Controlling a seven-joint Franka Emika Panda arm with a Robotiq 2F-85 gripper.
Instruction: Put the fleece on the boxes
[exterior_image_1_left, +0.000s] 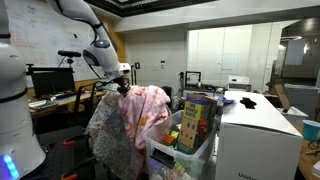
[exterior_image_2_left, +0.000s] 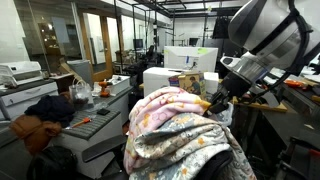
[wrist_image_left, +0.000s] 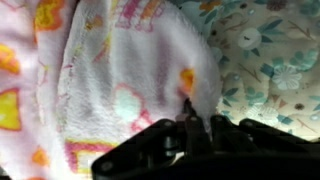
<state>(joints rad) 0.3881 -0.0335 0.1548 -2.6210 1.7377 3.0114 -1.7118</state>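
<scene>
In the wrist view the gripper (wrist_image_left: 190, 118) comes in from the bottom edge with its jaws drawn together, pinching a fold at the edge of the fleece (wrist_image_left: 100, 70). The pink pile fills the left and middle of that view. A pale flowered cloth (wrist_image_left: 270, 60) lies just beside it on the right, outside the pinch as far as I can tell. In both exterior views the fleece (exterior_image_1_left: 140, 115) is heaped over a hidden support, with the gripper (exterior_image_1_left: 122, 88) at its top and most of the fabric hanging below and to either side. In an exterior view the pale cloth (exterior_image_2_left: 180, 150) spreads lower on the same heap, nearer the camera. The boxes (exterior_image_1_left: 197, 120) stand just beside the heap, with the top of the printed one about level with the gripper and the top of the fleece. A clear tub (exterior_image_1_left: 180, 150) holds the printed one, and a white cabinet (exterior_image_1_left: 255, 140) lies beyond. The coming move turns on this: the boxes lie sideways from the pinch, so the fleece would probably need lifting clear of its support, then carrying across until it hangs over the tall cartons. With so much fabric trailing from one pinched edge, it may drag the pale cloth along or catch on the cartons.
</scene>
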